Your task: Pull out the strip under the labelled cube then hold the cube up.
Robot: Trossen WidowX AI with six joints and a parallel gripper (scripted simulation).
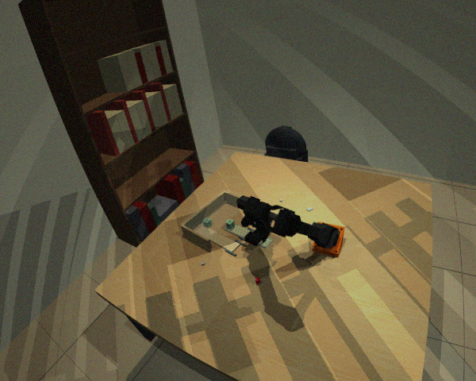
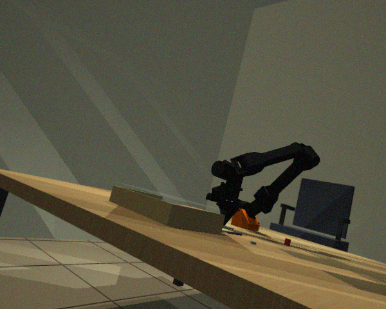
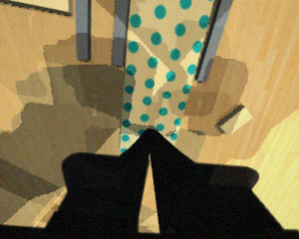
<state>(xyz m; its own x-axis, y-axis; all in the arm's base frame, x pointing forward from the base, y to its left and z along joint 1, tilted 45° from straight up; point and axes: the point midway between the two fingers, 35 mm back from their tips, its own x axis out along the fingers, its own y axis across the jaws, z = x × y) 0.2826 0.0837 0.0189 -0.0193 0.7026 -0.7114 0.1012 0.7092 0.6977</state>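
A cream strip with teal dots point(image 1: 241, 230) point(image 3: 161, 60) runs out of the open side of the tray point(image 1: 195, 238) point(image 2: 196, 217), between dark rails. One pale green cube point(image 1: 230, 224) stands at the strip's inner end. Another pale green cube point(image 1: 207, 222) stands farther in. No label can be read on either. My gripper point(image 2: 225, 223) point(image 3: 149, 132) is shut, with nothing between its fingers. Its tips are over the strip near its outer end, and seem to touch it from above. The arm hides part of the strip in the top view.
Dark rails point(image 1: 230, 252) point(image 3: 83, 37) flank the tray's opening, with one rail point(image 3: 210, 50) right of the strip. A cream panel point(image 3: 37, 4) shows at upper left. A red cube point(image 1: 257, 280) point(image 2: 287, 242) and a small pale block point(image 1: 309, 209) point(image 3: 236, 120) lie on the table.
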